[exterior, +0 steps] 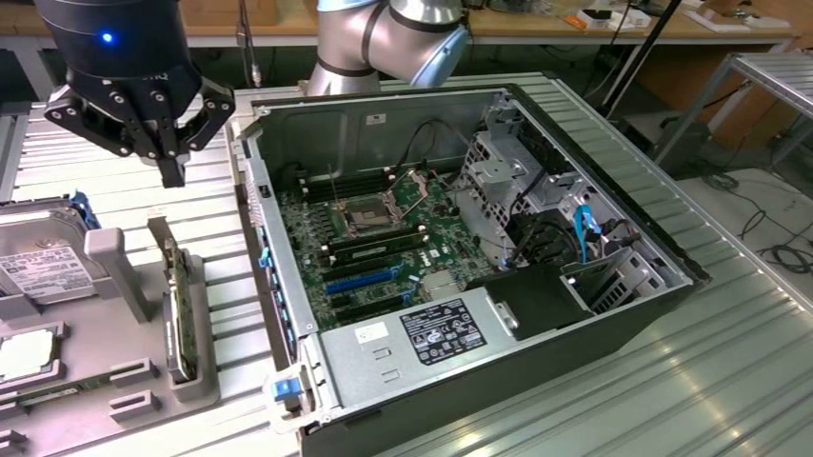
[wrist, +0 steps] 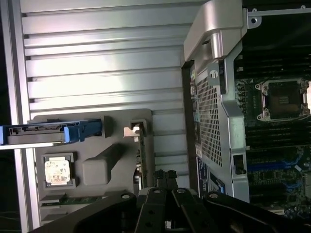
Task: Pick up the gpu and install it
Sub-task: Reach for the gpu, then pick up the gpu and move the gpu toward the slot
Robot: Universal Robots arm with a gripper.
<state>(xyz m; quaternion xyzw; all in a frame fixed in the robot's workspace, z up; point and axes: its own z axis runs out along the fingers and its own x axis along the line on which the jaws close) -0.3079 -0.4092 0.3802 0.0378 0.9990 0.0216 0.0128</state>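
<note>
The gpu (exterior: 179, 307) is a thin dark green card with a silver bracket at one end. It stands on its edge in a slot of the grey holder tray (exterior: 128, 286) at the exterior view's left. In the wrist view the gpu (wrist: 138, 158) appears as a narrow strip just beyond the fingers. My gripper (exterior: 170, 177) hangs well above the card's far end, fingers pointing down and shut with nothing in them. In the wrist view the gripper's black fingers and linkage show along the bottom edge.
An open computer case (exterior: 610, 314) lies right of the tray, with its motherboard (exterior: 381, 224) and blue slots (exterior: 362, 281) exposed. The tray also holds a hard drive (exterior: 45, 262), a processor chip (exterior: 26, 352) and a memory stick (exterior: 64, 390). A ribbed metal table (exterior: 711, 381) carries everything.
</note>
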